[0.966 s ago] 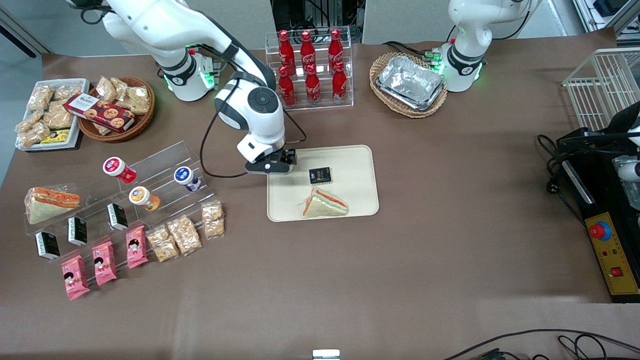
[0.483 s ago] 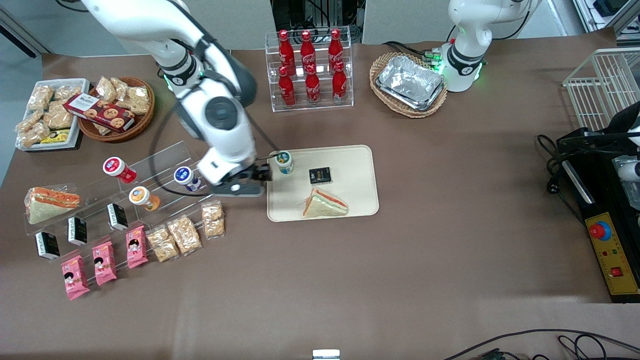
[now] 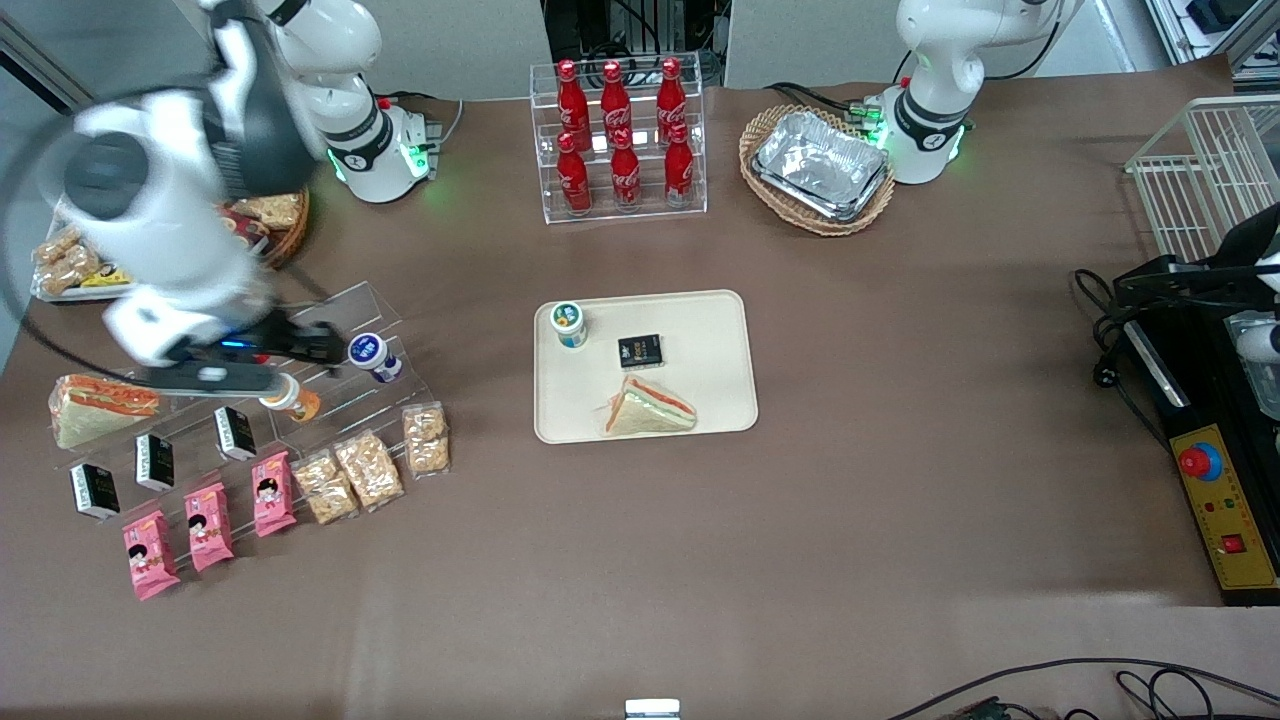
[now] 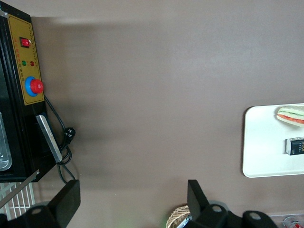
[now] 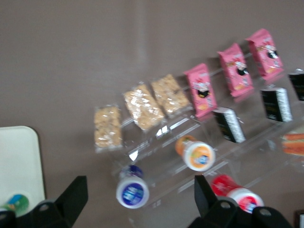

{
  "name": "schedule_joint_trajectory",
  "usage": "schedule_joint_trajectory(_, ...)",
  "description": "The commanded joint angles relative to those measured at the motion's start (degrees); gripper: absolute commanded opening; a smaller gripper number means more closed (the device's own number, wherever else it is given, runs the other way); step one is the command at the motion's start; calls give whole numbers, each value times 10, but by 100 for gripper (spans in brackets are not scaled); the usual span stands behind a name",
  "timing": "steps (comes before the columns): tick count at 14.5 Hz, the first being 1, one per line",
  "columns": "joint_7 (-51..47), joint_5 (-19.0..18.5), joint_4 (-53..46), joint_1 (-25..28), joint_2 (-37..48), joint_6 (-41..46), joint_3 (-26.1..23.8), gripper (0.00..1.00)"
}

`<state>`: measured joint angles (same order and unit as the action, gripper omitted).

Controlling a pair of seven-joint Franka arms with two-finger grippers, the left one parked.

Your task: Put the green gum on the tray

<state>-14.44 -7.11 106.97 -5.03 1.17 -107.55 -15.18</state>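
The green gum (image 3: pixel 568 323) stands upright on the beige tray (image 3: pixel 700 400), in the tray's corner farthest from the front camera, toward the working arm's end. It also shows in the right wrist view (image 5: pixel 14 203) at the tray's corner (image 5: pixel 19 161). My right gripper (image 3: pixel 318 346) is open and empty. It hangs above the clear acrylic shelf, well away from the tray toward the working arm's end, over the blue-lidded bottle (image 5: pixel 133 192). The tray's edge also shows in the left wrist view (image 4: pixel 261 152).
A sandwich (image 3: pixel 648 408) and a black packet (image 3: pixel 640 350) lie on the tray. The shelf holds the blue-lidded bottle (image 3: pixel 370 352), an orange-lidded bottle (image 3: pixel 285 395), a red-lidded bottle (image 5: pixel 240 197), snack packs and pink packets. A cola rack (image 3: pixel 620 140) and a foil-tray basket (image 3: pixel 818 165) stand farther back.
My gripper let go of the green gum on the tray and swung off toward the working arm's end, over the acrylic shelf. The gum stays standing on the tray.
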Motion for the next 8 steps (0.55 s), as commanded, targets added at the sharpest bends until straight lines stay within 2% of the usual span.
schedule_joint_trajectory(1,103,45,-73,10,7,98,104,100)
schedule_joint_trajectory(3,152,45,-96,10,8,112,137,100)
schedule_joint_trajectory(8,157,46,-117,11,16,146,168,100)
